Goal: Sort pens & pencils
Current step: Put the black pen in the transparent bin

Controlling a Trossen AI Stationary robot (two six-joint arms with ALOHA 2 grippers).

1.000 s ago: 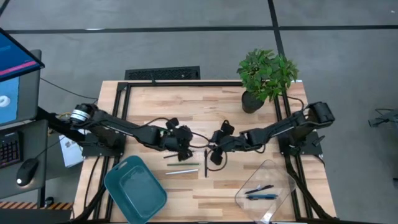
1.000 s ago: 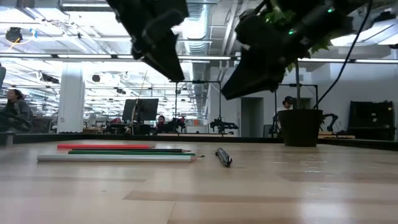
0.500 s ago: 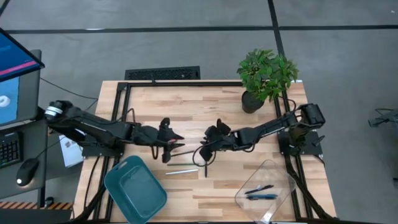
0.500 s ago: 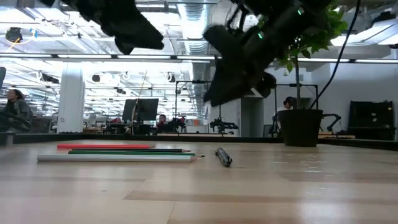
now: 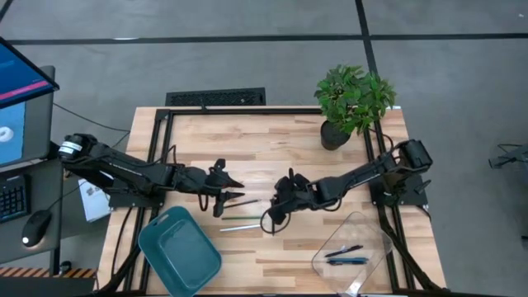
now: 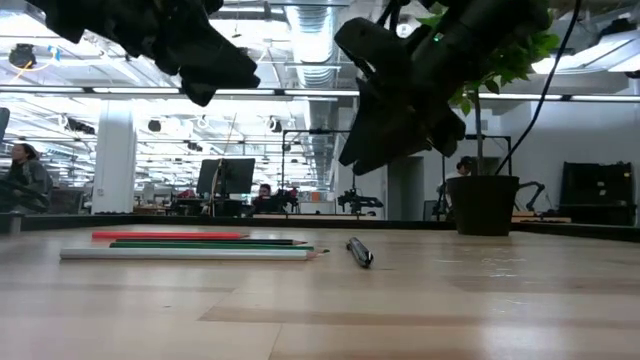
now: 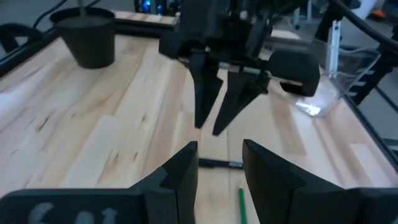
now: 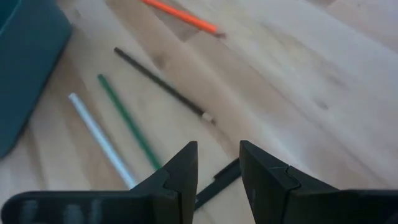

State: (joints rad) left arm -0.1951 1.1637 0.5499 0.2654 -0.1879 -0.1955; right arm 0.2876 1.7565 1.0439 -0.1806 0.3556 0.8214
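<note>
Left gripper (image 5: 234, 188): above the table's middle, fingers parted, nothing between them.
Right gripper (image 5: 269, 222): above the black pen (image 5: 273, 223), fingers parted around empty air; its own wrist view shows the pen on the wood below the fingertips.
Pencils on table: 4 close together near the middle. The right wrist view separates them best: orange pencil (image 8: 180, 15), dark pencil (image 8: 163, 85), green pencil (image 8: 127, 121), pale pencil (image 8: 101, 139).
Low view: the red, green and pale pencils lie flat in a stack of lines, the pen just beside their tips, both grippers clear of the wood.
Clear tray (image 5: 370, 233): near the right front corner, 2 pens (image 5: 345, 256) inside, seen from above and in the left wrist view.
Teal bin (image 5: 151, 243): near the left front, seen from above.
Potted plant (image 5: 352, 99): back right.
</note>
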